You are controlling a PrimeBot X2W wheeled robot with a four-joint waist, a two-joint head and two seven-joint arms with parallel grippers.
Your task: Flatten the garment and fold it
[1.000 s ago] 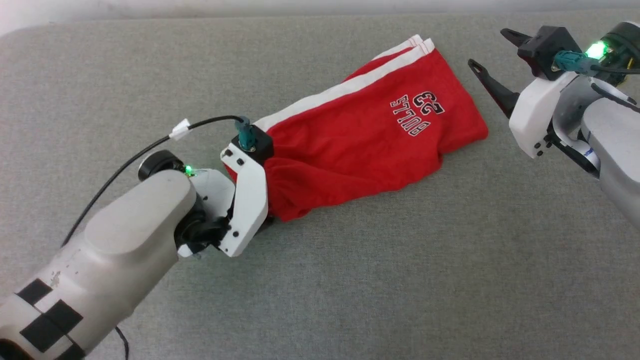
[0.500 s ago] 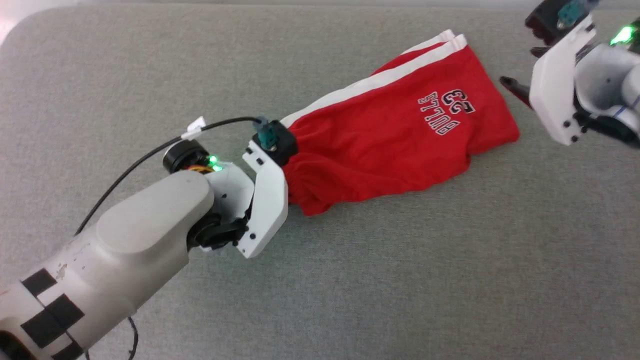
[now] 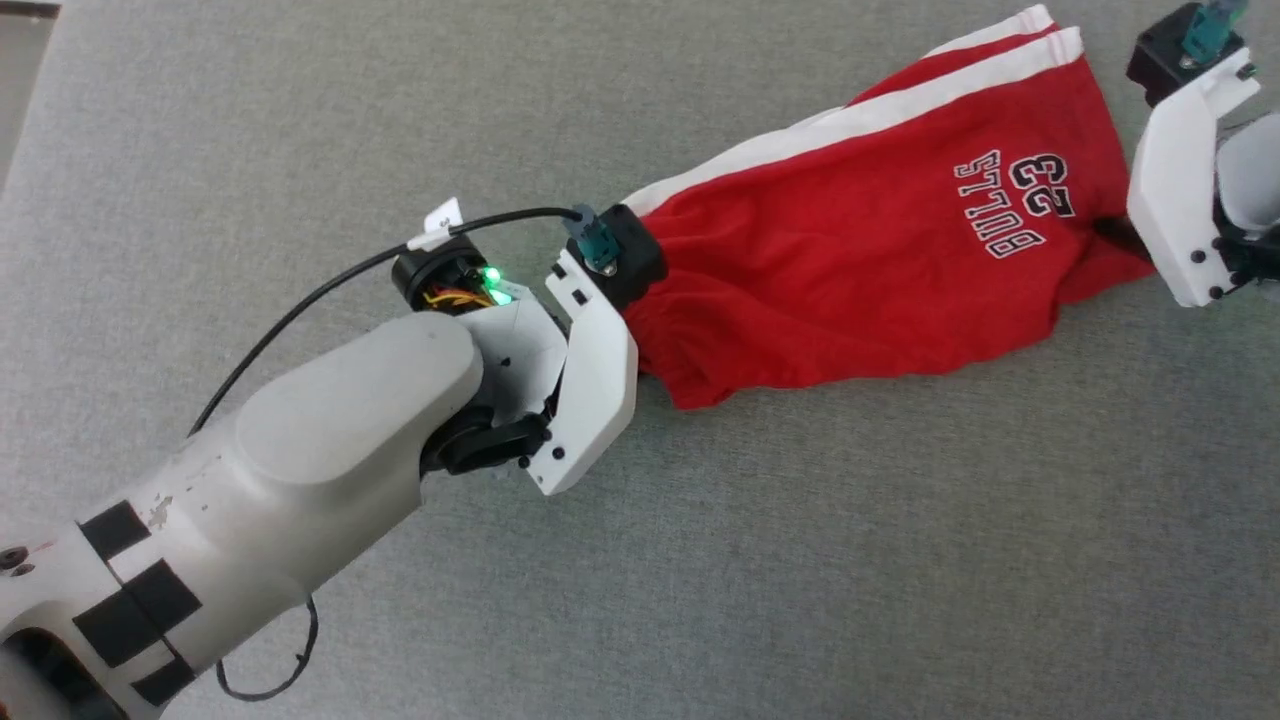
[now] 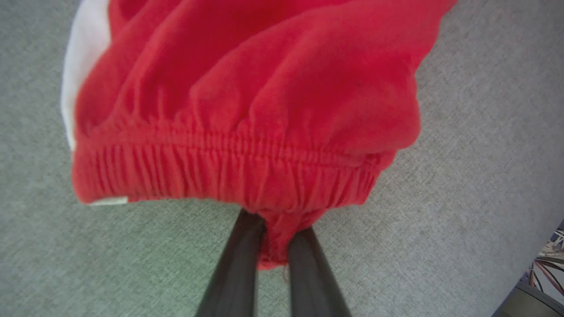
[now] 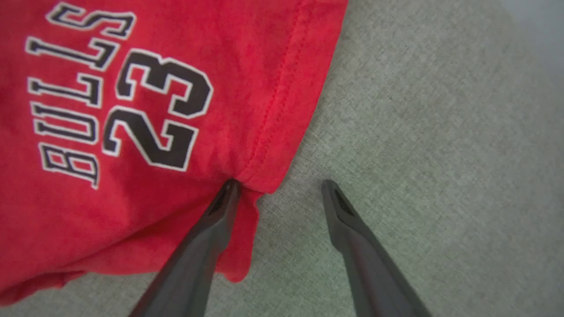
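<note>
Where the head view looks down, the garment (image 3: 880, 230) lies stretched across the grey bench (image 3: 800, 560). Its waistband end is at the left hand (image 3: 612, 325) and its printed leg end is at the right hand (image 3: 1165, 200).
Left wrist view: dark fingers (image 4: 238, 264) pinched together on a bunch of red waistband, so it's clamped on the garment.
Right wrist view: jaws apart, one tip at the hem corner below "BULLS 23", the other over bare bench. Nothing gripped.

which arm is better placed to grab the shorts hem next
Right. The right pincer, open, is at the hem of the shorts, one finger touching fabric. The left pincer is shut on the waistband at the far end.
</note>
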